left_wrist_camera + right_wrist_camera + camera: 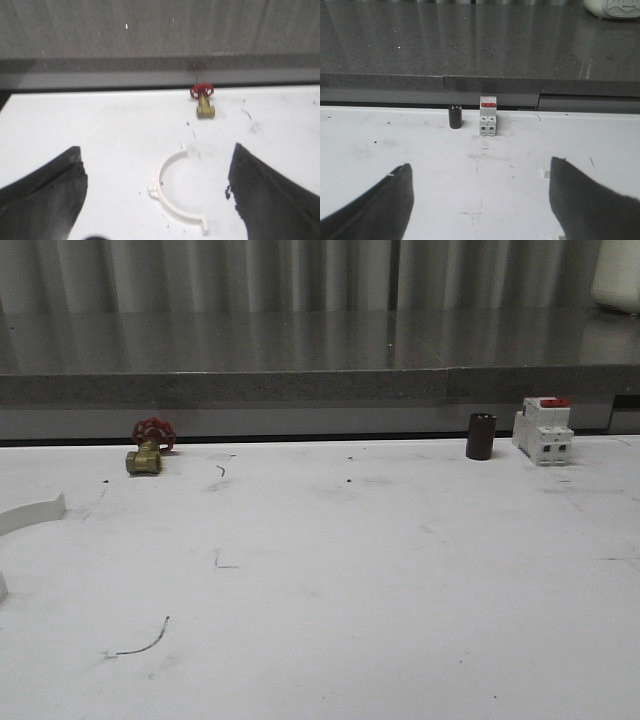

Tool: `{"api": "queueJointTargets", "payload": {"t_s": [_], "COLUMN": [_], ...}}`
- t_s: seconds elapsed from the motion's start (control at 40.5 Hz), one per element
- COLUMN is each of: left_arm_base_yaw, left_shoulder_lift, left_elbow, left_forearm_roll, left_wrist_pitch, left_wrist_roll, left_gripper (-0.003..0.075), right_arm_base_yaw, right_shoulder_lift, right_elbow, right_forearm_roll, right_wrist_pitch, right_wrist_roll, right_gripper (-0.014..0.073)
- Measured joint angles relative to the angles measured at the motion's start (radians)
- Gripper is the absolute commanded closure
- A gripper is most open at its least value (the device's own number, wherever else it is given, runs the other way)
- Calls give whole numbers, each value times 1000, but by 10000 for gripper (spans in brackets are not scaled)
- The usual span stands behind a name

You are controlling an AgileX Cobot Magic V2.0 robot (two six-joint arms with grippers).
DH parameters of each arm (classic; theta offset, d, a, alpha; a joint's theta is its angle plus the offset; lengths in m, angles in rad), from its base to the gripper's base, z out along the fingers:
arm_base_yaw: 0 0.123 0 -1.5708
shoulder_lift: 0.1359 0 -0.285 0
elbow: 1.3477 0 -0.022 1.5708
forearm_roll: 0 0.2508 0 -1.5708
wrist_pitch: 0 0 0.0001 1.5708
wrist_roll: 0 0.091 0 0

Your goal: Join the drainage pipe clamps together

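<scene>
Between the open left claw's [157, 200] fingers — one clamp half [172, 192], untouched.

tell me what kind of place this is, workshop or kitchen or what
Most likely a lab or workshop test bench, not a kitchen: a scuffed white table carries hardware parts, namely a brass valve with a red handwheel, a circuit breaker and a white pipe clamp half, before a grey stone-like ledge.

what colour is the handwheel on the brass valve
Red handwheel; clearest in the left wrist view.
</scene>
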Motion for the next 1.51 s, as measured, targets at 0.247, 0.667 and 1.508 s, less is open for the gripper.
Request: {"api": "queueJointTargets", "payload": {"t_s": [0.247,0.667,1.508], "left_arm_base_yaw": [0,0,0], "left_shoulder_lift": [393,942,1239], "left_elbow": [-215,-461,-610], "left_forearm_roll": [-2,-2,-29], "left_wrist_pitch": [215,323,341], "left_wrist_roll": [0,-33,-54], "left_gripper": [176,176,603], "right_arm_base_yaw": [0,0,0], "right_shoulder_lift": [0,0,0], "right_elbow": [0,0,0], "right_forearm_roll": [0,0,0], "right_wrist_pitch": [0,0,0], "right_wrist_roll": [0,0,0], "right_gripper": [10,10,10]}}
